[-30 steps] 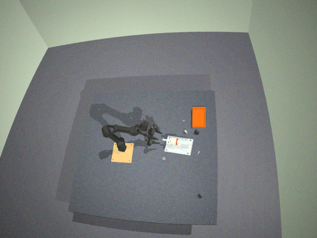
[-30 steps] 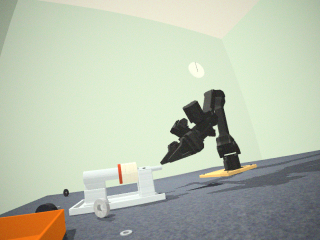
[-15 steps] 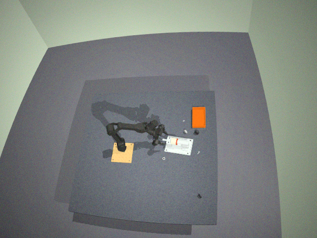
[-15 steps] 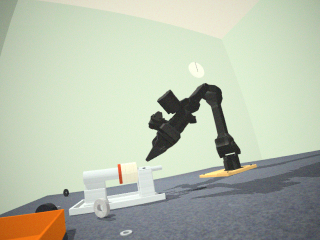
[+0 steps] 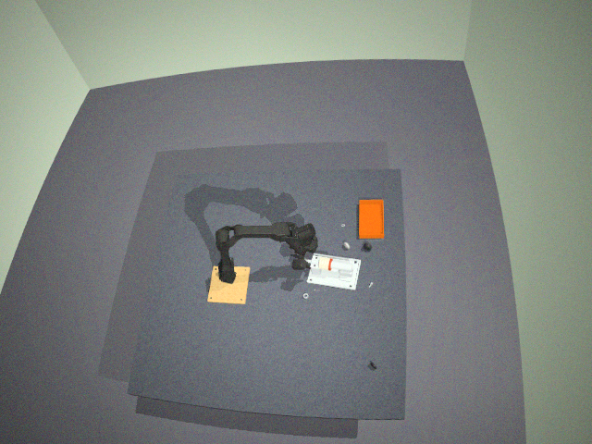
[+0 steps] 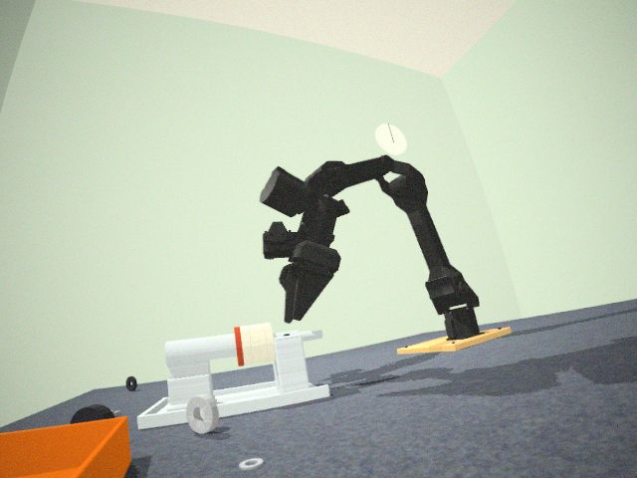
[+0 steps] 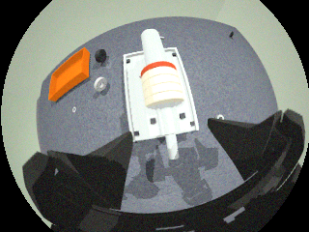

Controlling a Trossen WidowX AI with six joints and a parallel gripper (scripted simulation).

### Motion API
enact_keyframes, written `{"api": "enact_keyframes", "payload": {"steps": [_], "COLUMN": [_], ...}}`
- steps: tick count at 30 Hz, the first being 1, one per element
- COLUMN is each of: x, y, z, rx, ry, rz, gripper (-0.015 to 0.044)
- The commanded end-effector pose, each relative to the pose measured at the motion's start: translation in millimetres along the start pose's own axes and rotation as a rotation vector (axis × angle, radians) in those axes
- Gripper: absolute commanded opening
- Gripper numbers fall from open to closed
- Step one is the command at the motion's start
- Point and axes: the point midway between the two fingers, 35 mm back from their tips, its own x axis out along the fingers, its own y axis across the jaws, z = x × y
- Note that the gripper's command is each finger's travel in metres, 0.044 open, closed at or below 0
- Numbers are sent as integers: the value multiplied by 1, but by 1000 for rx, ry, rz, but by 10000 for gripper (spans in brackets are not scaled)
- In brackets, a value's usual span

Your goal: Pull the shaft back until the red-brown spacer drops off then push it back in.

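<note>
The white shaft (image 6: 314,335) (image 7: 172,147) sticks out of the near support post (image 6: 292,359). Cream spacers (image 5: 323,263) (image 6: 258,344) (image 7: 163,89) sit side by side on it. The red-brown spacer (image 5: 330,264) (image 6: 238,346) (image 7: 156,66) is on the shaft between them and the white housing (image 5: 341,265) (image 6: 198,347) (image 7: 153,43). All rest on the white base (image 5: 332,287) (image 7: 194,108). My gripper (image 6: 290,321) (image 7: 170,128) is open and empty, pointing down above the shaft's free end, not touching it. The shaft inside the spacers is hidden.
An orange bin (image 5: 371,218) (image 6: 51,447) (image 7: 72,72) stands beyond the fixture's side. A pale ring (image 5: 346,246) (image 6: 210,411) and a black round part (image 5: 367,246) (image 6: 93,412) (image 7: 100,55) lie between them. A small dark part (image 5: 372,365) (image 7: 231,35) lies far off.
</note>
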Motion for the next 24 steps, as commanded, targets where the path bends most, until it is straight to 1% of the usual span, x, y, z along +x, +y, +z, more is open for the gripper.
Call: {"api": "enact_keyframes", "payload": {"steps": [1,3,24], "x": [-7,-9,-9], "y": [-2,-2,-2], "z": [-8,-9,-9], "rx": [-12,-10,-10], "ry": [377,405,405], "rz": [26,29,29], "gripper": [440,440,440]}}
